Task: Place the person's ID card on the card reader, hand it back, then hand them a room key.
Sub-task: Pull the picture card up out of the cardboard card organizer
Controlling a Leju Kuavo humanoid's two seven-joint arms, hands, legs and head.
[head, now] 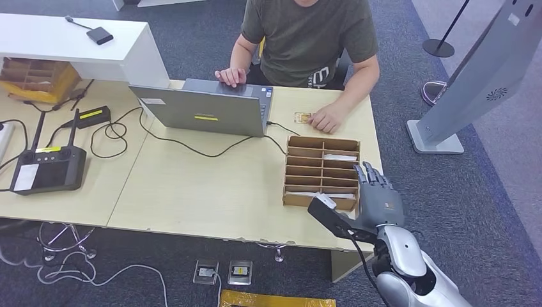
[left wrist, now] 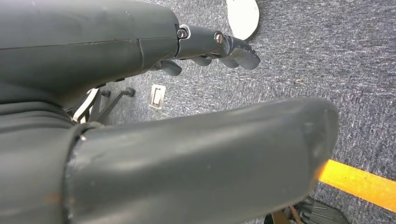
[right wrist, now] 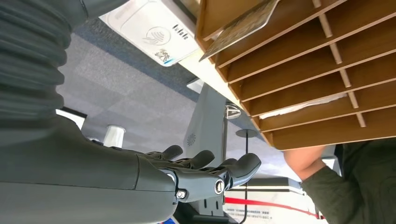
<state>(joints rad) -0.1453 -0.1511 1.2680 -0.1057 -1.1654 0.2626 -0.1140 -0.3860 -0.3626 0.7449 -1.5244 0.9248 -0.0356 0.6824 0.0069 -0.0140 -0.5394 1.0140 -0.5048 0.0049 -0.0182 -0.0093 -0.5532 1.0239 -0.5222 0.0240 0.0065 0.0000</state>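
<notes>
Right hand is raised at the table's near right corner, just beside the wooden slotted organizer, fingers extended and apart, holding nothing. Right wrist view confirms: fingers spread with empty space around them, organizer slots close by, some with cards or papers lying in them. The white card reader sits at the table edge next to the organizer; from the head view it is mostly hidden behind the black piece at the right wrist.

ID card lies on the table across from the robot, beyond the organizer, touching the person's hand. Person's other hand rests on the open laptop.

Left hand hangs low over the grey carpet, fingers slightly curled, nothing in them. Yellow floor stripe is in the left wrist view.

Left end of the table: black handheld controller with antennas, loose cables, a charger brick.
</notes>
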